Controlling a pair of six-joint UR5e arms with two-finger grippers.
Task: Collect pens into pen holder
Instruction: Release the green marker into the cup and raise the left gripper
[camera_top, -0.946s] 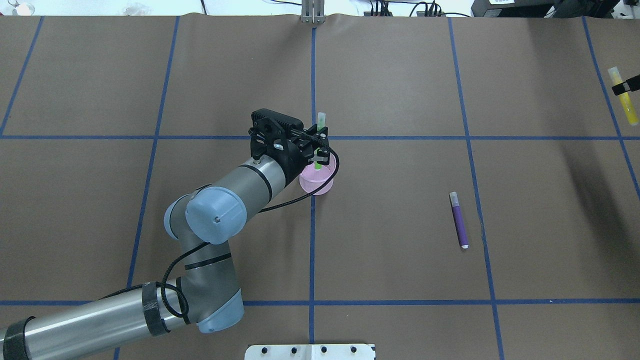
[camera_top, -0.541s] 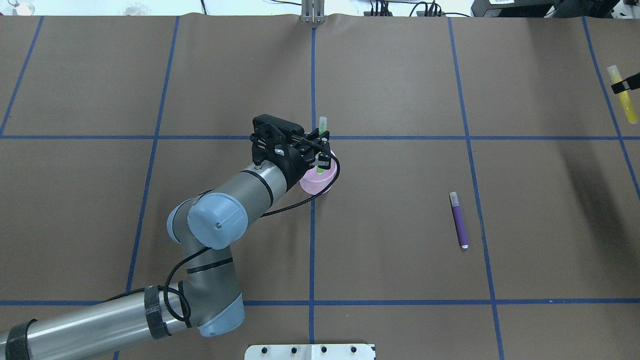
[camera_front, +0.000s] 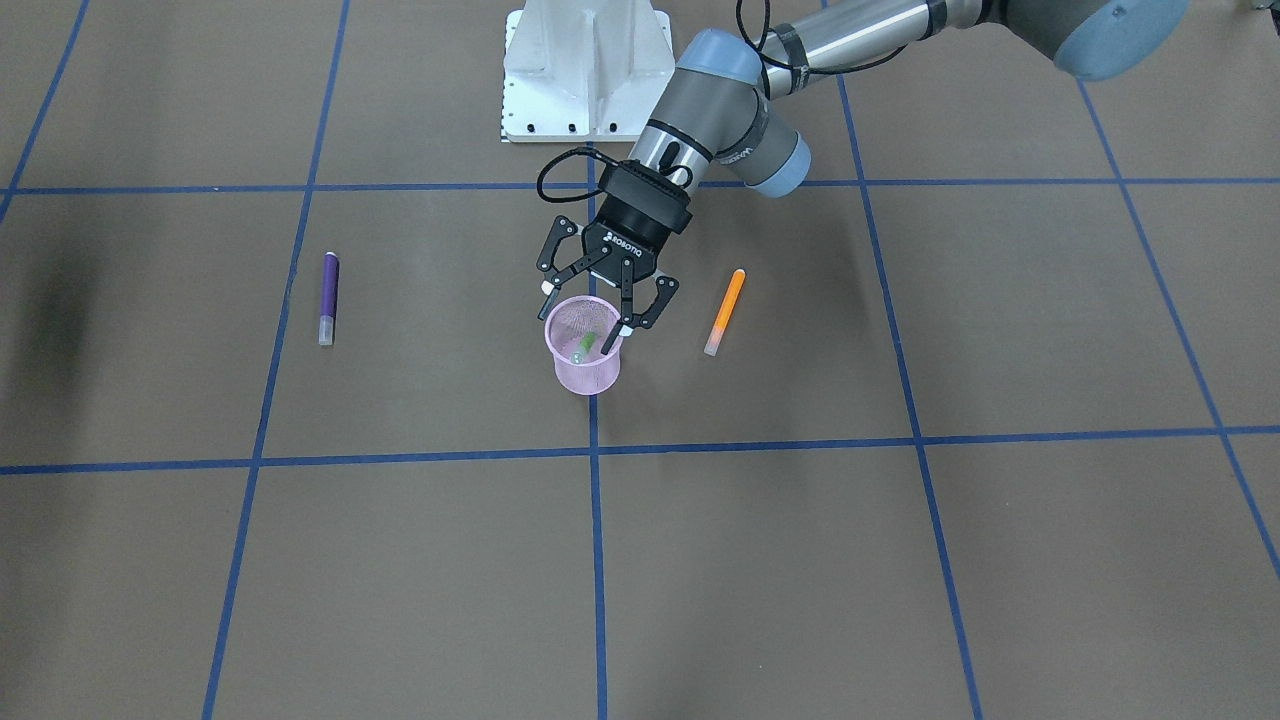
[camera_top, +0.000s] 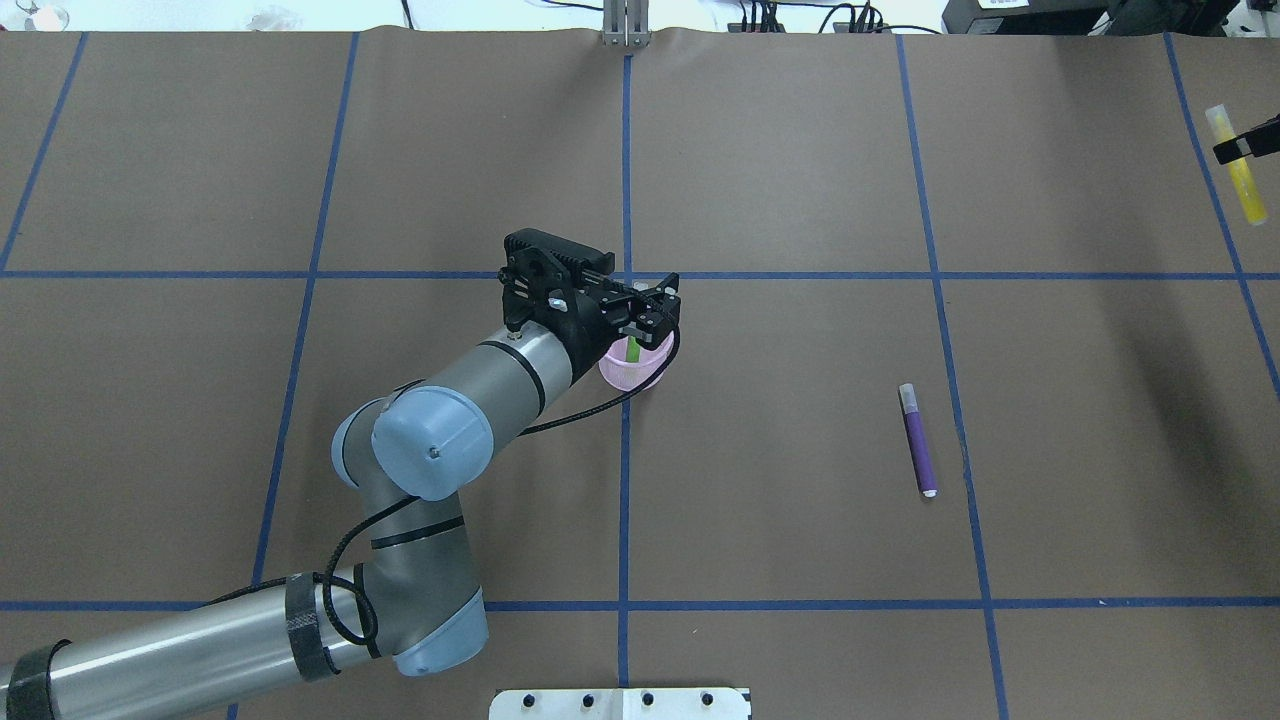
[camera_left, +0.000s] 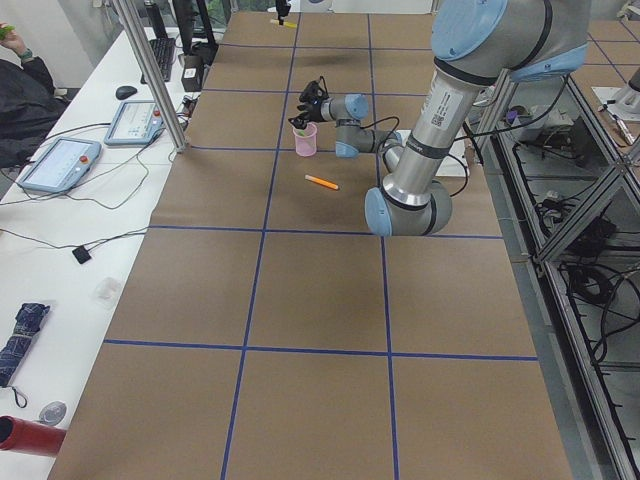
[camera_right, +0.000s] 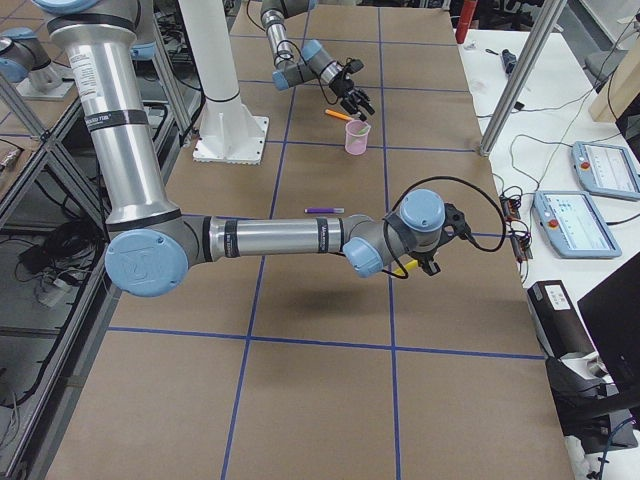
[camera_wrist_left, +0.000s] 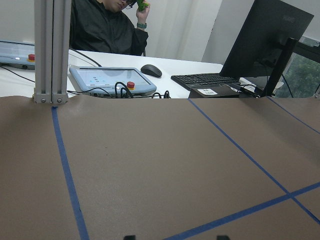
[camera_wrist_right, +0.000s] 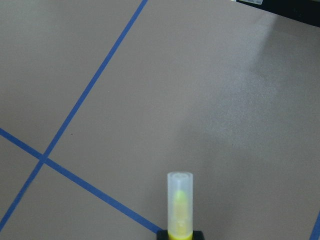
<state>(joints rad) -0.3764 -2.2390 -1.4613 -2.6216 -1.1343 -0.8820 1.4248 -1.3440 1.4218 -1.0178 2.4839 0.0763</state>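
Front view: the left pincer (camera_front: 597, 310) is hanging wide open and empty over the cup (camera_front: 585, 372), which is holding the green pen (camera_front: 586, 343); the orange pen (camera_front: 724, 311) and purple pen (camera_front: 328, 297) are lying on the desk (camera_front: 900, 560). Overhead: the right pincer (camera_top: 1243, 150) is clamping a yellow pen (camera_top: 1241, 192). The pens are likely light, stiff and slippery, best gripped mid-barrel.

The left gripper (camera_front: 598, 308) has spread its fingers, and the slim green pen (camera_front: 586, 343) with a pale cap has dropped into the small pink wire-mesh cup (camera_front: 588, 378). The right gripper (camera_top: 1245, 149), clamping a yellow pen (camera_top: 1240, 178), has drifted slightly farther from that cup.
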